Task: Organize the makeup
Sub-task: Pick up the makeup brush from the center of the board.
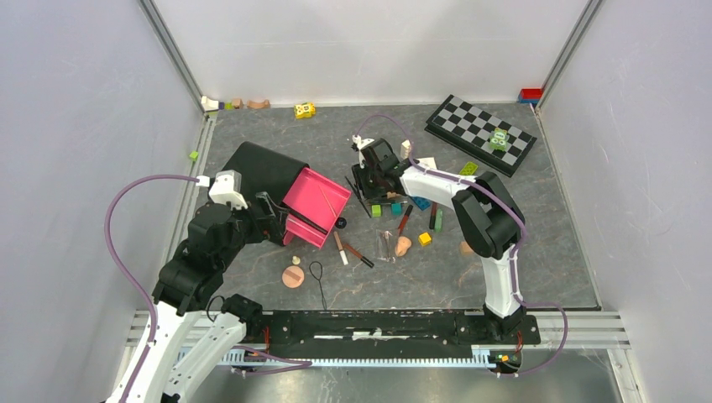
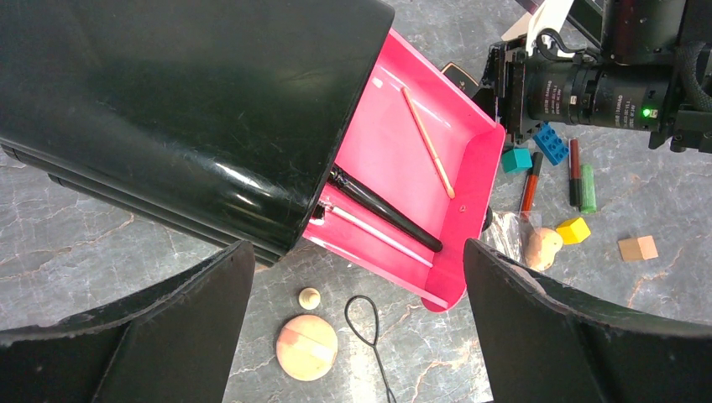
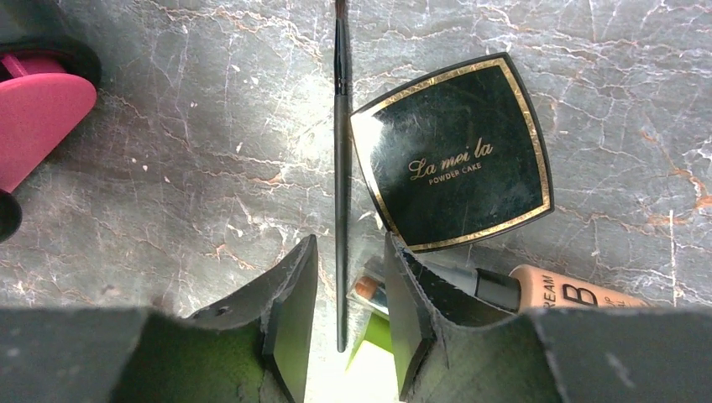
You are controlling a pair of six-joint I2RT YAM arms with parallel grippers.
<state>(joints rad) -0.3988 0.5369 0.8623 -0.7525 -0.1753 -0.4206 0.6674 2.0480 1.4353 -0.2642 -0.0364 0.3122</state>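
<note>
1. A thin black brush (image 3: 340, 168) lies flat on the desk, pointing to 12 o'clock, its near end between the fingers of my right claw (image 3: 348, 243), clear of both.
2. A black square compact (image 3: 453, 151), gold-edged and closed, lies just beside the brush at its 3 o'clock.
3. A peach tube (image 3: 571, 290) lies at the compact's 5 o'clock.

The surface (image 3: 168, 168) looks like grey marbled stone, smooth with a dull sheen. The black case (image 2: 168, 101) is glossy plastic — reflections run across it — and its pink tray (image 2: 395, 159) is smooth, shiny plastic. The compact (image 3: 453, 151) has a glossy black lid, finely scratched, with gold trim. The puff (image 2: 307, 347) looks soft and matt.
</note>
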